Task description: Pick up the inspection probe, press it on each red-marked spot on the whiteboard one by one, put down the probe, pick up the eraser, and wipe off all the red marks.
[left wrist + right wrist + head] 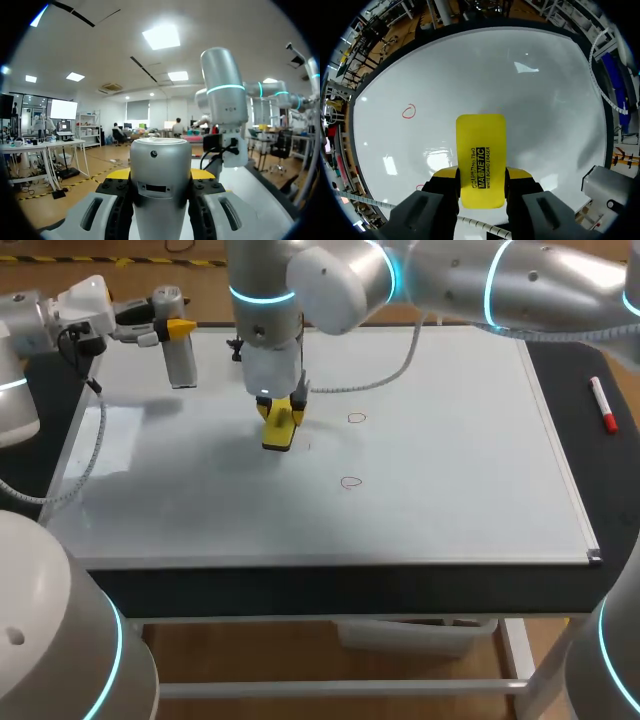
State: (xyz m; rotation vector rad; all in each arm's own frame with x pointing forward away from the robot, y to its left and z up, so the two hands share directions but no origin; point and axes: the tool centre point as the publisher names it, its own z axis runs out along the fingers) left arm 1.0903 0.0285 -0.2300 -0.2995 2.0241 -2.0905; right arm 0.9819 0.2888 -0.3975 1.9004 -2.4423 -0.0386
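Your right claw (pixel 481 176) grips the yellow eraser (pixel 481 145), held low at the whiteboard (pixel 450 470), near one red circle (pixel 357 418) and a second red circle (pixel 350 482). Your left claw (pixel 161 175) clamps the silver probe (pixel 160 165) over the board's far left corner. A red marker (pixel 603 405) lies on the dark worktop (pixel 608 490).

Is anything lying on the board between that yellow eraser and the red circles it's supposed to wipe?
Nothing visible. The right gripper holds the eraser at the whiteboard, and only bare board separates it from the two red circles. The probe hangs in the left gripper by the board's far left corner, off that path.
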